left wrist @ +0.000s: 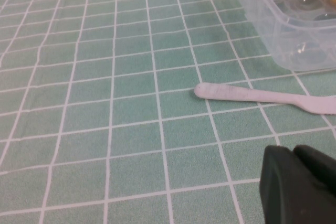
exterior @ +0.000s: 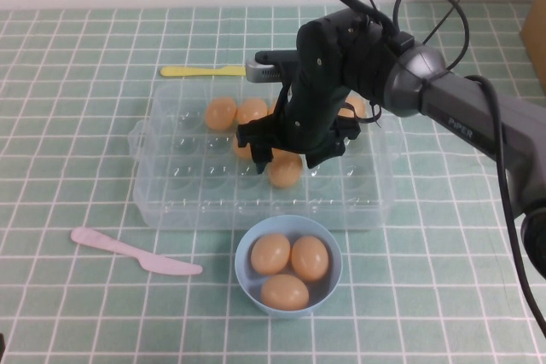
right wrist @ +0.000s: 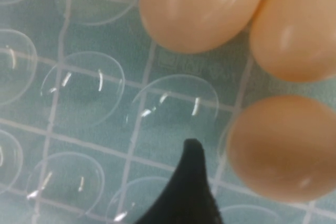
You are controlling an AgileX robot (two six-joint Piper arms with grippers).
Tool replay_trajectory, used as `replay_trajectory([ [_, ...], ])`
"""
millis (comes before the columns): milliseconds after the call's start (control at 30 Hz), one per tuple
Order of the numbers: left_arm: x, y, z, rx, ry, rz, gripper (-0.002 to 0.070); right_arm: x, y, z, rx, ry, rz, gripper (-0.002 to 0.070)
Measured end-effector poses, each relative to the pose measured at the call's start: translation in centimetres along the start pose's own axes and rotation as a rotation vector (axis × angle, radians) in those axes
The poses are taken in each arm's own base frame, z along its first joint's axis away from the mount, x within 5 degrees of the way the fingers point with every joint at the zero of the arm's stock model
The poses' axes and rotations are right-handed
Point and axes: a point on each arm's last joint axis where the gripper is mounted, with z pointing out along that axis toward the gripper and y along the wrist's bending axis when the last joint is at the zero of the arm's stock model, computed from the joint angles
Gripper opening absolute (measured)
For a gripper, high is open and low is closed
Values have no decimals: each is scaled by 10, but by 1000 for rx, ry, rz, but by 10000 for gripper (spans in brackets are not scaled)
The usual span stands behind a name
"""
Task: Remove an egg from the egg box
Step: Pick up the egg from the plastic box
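The right gripper (exterior: 286, 153) hangs low inside the egg box (exterior: 171, 202), fingers spread wide to straddle an egg (exterior: 285, 170) just beside its fingertips. The left gripper (left wrist: 299, 187) rests away; its fingers are closed.

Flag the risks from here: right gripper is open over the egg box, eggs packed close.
1. The right gripper hangs open low in the egg box, with eggs crowded together; a finger could land on a neighbour instead of straddling the egg.
2. The box is light clear plastic; a sideways nudge might shift it toward the blue bowl.
3. The left gripper sits parked by the pink knife; low concern.
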Motion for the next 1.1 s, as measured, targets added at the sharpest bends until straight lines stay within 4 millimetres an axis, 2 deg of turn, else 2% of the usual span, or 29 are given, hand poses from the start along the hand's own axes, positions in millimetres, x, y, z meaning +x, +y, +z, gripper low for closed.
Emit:
replay_trajectory([
  [333,0,0,0,0,0,0,-4,1,1,10,-20,18,15,543],
  [800,0,0,0,0,0,0,-4,0,-4,17,-15,27,5,389],
  [1100,0,0,0,0,0,0,-4,-1,-3,13,-19,20,2,387],
])
